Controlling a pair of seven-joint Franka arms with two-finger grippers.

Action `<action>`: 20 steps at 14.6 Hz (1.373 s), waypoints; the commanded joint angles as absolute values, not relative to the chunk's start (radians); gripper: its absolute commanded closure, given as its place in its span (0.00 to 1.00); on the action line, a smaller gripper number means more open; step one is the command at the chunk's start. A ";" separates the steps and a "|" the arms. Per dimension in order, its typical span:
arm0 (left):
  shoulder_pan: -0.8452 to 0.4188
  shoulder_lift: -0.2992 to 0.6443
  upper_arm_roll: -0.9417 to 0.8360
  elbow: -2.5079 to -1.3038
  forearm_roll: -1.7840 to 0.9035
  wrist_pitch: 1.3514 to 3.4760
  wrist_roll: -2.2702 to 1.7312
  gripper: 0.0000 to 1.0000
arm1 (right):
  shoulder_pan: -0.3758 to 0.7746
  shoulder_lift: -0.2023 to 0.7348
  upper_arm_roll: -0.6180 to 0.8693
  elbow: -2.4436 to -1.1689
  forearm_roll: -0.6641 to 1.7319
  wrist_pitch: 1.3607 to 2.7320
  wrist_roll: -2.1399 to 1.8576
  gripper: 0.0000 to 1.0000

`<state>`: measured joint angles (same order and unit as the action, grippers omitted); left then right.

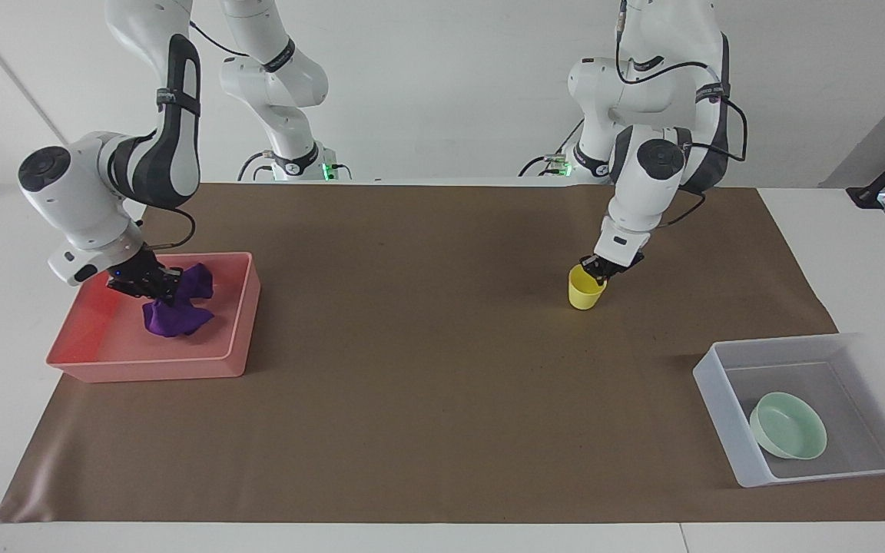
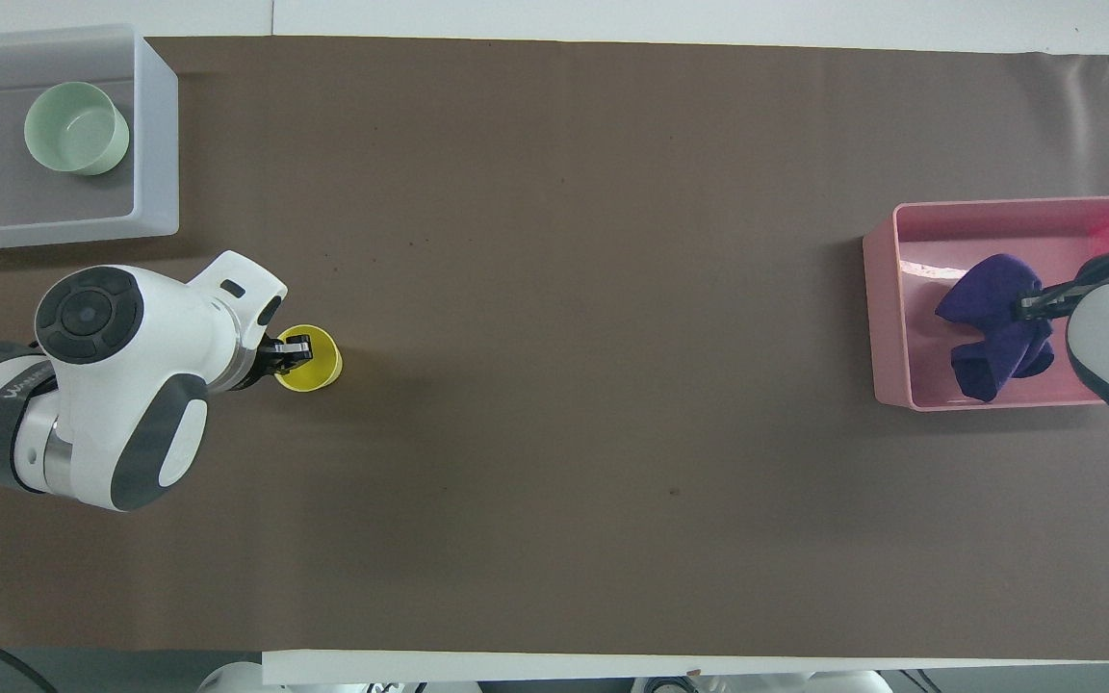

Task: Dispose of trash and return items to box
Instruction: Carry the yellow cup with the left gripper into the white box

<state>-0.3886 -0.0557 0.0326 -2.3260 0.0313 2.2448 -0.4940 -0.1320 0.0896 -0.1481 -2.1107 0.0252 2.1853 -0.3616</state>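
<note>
My right gripper (image 1: 152, 283) is shut on the purple rag (image 1: 177, 315) and holds it low inside the pink tray (image 1: 143, 369); the rag's lower folds touch the tray floor. In the overhead view the rag (image 2: 988, 327) hangs from that gripper (image 2: 1031, 306) over the tray (image 2: 887, 318). My left gripper (image 1: 594, 270) is at the rim of the upright yellow cup (image 1: 585, 292), on the side toward the left arm's end of the table; it shows the same in the overhead view (image 2: 293, 352). The mint-green bowl (image 1: 788, 425) lies in the translucent box (image 1: 719, 399).
The box (image 2: 155, 144) stands at the left arm's end of the table, farther from the robots than the cup (image 2: 314, 371). The pink tray stands at the right arm's end. Brown paper (image 1: 427, 369) covers the table between them.
</note>
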 commanded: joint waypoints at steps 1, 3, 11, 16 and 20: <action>-0.394 -0.017 0.044 -2.181 0.005 2.124 -0.511 1.00 | -0.130 0.080 -0.140 -2.112 0.020 2.192 -0.367 0.50; -0.361 0.032 0.058 -1.957 -0.003 1.932 -0.500 1.00 | -0.129 0.089 -0.133 -2.092 0.020 2.195 -0.361 0.31; -0.047 0.360 0.058 -1.287 -0.046 1.731 -0.447 1.00 | -0.080 0.083 -0.130 -1.965 0.021 2.019 -0.345 0.01; 0.078 0.515 0.057 -1.308 -0.089 2.046 -0.376 1.00 | 0.009 0.055 -0.130 -1.856 0.021 1.818 -0.250 0.01; 0.080 0.563 0.058 -1.427 -0.080 2.173 -0.345 1.00 | 0.064 0.023 -0.130 -1.801 0.018 1.688 -0.189 0.01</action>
